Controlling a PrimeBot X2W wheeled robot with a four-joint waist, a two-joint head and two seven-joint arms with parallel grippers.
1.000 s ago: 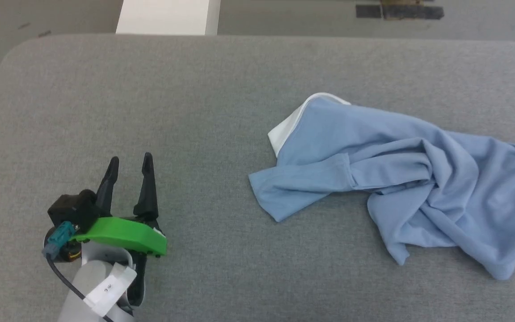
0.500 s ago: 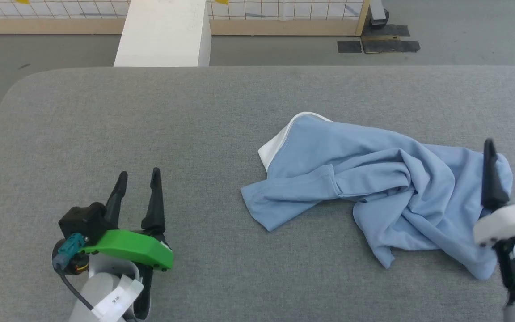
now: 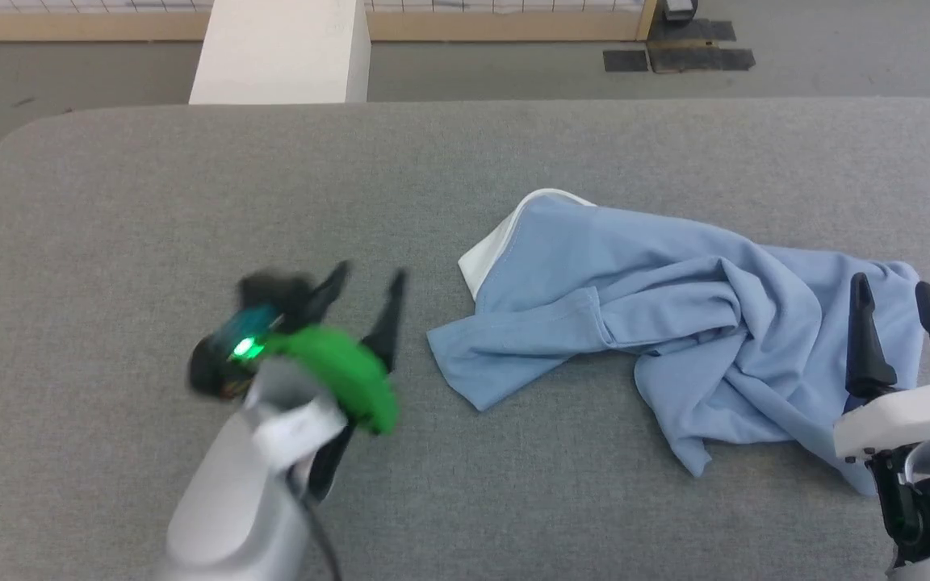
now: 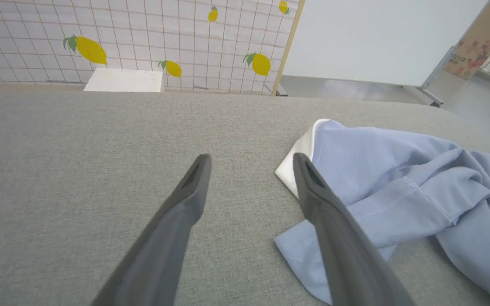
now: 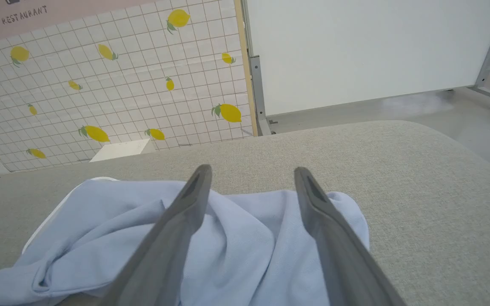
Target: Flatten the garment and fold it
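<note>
The garment (image 3: 659, 323), a light blue T-shirt with a white inner panel at its far left corner, lies crumpled on the right half of the grey table (image 3: 190, 186). My left gripper (image 3: 370, 274) is open and blurred, just left of the shirt's near-left sleeve edge. In the left wrist view the garment (image 4: 398, 178) lies right of the open left gripper (image 4: 251, 158). My right gripper (image 3: 893, 282) stands open above the shirt's right end. In the right wrist view its tips (image 5: 251, 169) hang over the bunched garment (image 5: 236, 238), holding nothing.
A white block (image 3: 279, 48) stands on the floor beyond the table's far edge. Dark mats (image 3: 675, 56) lie on the floor further right. A tiled panel with lemons (image 5: 113, 85) and a white board (image 5: 355, 51) stand behind. Bare grey table surface stretches to the left.
My left arm has swung right and forward toward the shirt's left edge. The right gripper came into view over the shirt's right end. The head camera shifted too.
</note>
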